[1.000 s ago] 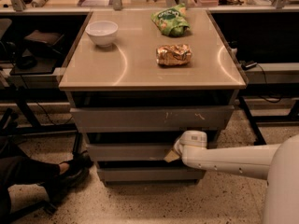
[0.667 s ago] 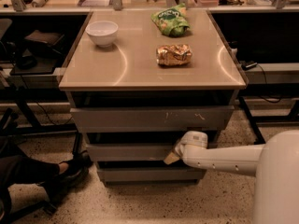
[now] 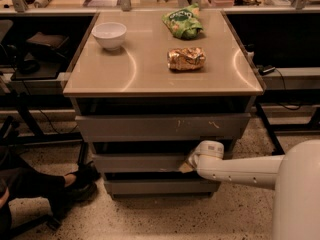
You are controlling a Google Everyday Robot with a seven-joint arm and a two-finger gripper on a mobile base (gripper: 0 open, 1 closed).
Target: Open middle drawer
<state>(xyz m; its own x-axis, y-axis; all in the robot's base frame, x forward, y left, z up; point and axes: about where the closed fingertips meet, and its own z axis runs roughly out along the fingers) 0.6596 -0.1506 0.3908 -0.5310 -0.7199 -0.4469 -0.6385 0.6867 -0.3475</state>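
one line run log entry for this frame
task: open middle drawer | gripper: at right part of middle drawer front | drawer: no clear opening yet | on top: white bowl, green bag, gold packet

No legible lettering anywhere, not even on the green bag (image 3: 183,23) well above the gripper (image 3: 188,163), which sits at the middle drawer (image 3: 140,163).

Single high view, facing cabinet (image 3: 125,129) front (claw (image 3: 188,164) at middle drawer (image 3: 140,162)).
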